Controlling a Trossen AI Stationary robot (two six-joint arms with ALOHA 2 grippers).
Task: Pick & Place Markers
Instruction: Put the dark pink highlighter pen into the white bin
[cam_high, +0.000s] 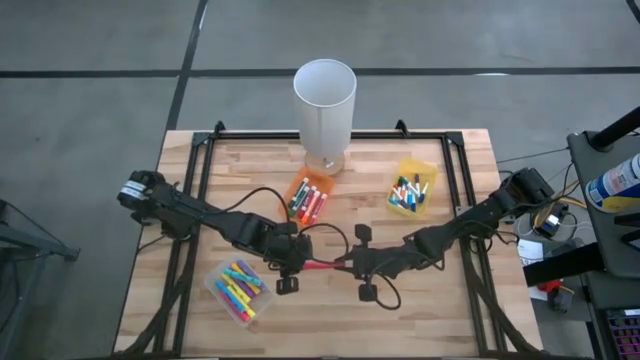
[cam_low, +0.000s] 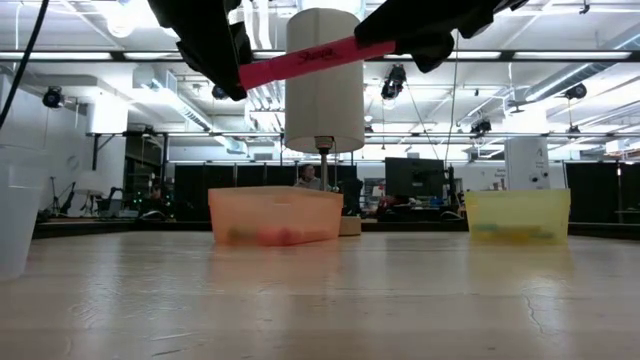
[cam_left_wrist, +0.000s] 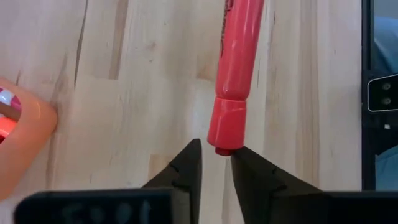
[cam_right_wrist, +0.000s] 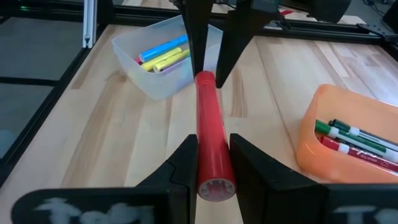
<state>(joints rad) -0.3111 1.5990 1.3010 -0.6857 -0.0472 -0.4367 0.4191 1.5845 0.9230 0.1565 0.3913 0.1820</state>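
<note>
Pale wooden table (cam_high: 330, 300) bearing orange bin (cam_high: 308, 199), yellow bin (cam_high: 412, 190), clear bin (cam_high: 238, 291) and white cylinder (cam_high: 324, 100).

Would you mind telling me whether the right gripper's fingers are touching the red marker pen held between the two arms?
Touching. The right wrist view shows the right gripper with both dark fingers pressed against the red marker pen, no gap visible.

Lighting even and bright, from ceiling strip lights (cam_low: 120, 55) seen in the low view. Table (cam_high: 330, 310) lit flat from overhead; shadows soft and short (faint one under the clear bin (cam_high: 238, 290) near the front left corner). Low view: table surface in the foreground blurred, bins slightly soft, lamps glaring. Wrist views: own fingers at close range out of focus, wood grain sharp. Mild sheen on red marker (cam_right_wrist: 210, 149).
</note>
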